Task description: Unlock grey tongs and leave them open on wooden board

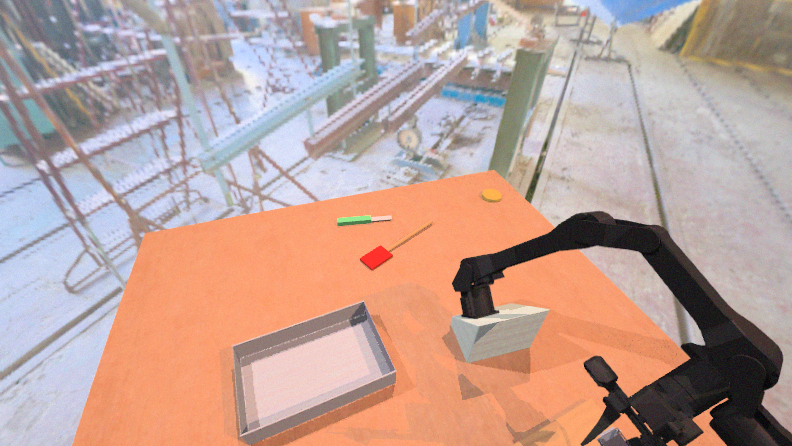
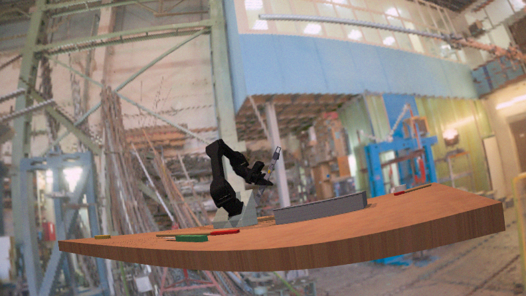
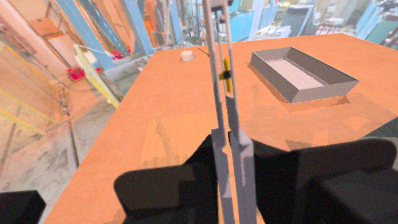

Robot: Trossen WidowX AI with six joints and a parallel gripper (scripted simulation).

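Observation:
The grey tongs are held in the air, steeply tilted, with the hinge end up and the tips down. Their two arms lie close together with a narrow gap; whether the lock is engaged cannot be told. A yellow mark shows between the arms. My gripper is shut on the tongs, a finger on each side. In the top view it is partly cut off at the lower right. The wooden board lies on the table below. The roasting tin stands beyond it, without the tongs.
A pale wedge-shaped block stands under the arm's base. A green-handled knife, a red spatula and a yellow disc lie on the table. A small white cylinder stands near the far edge.

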